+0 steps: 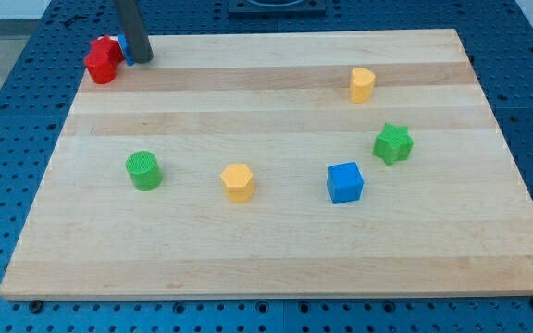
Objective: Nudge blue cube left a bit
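Note:
The blue cube [345,182] sits right of the board's middle, toward the view's bottom. My tip [141,58] is at the board's top left corner, far from the blue cube. It stands right beside a small blue block [124,51], mostly hidden behind the rod, and two red blocks [103,61].
A green star [393,143] lies up and right of the blue cube. A yellow hexagonal block [237,181] lies to its left, a green cylinder [143,171] further left. A yellow block [362,84] sits at the upper right. The wooden board [266,259] ends in blue pegboard all round.

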You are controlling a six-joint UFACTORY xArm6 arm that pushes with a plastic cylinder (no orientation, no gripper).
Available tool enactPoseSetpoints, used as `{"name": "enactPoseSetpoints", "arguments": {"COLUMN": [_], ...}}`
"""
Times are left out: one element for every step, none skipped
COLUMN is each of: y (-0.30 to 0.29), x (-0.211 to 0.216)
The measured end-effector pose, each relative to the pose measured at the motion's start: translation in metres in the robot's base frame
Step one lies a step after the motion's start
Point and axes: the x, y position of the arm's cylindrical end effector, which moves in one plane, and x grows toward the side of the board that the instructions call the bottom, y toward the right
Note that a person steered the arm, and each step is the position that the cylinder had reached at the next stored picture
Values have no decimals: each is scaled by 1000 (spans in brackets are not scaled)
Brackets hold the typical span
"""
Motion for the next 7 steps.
{"name": "enactPoseSetpoints", "arguments": {"y": [10,5,5,51,58,97,142], "x": [0,0,0,3,4,26,68]}}
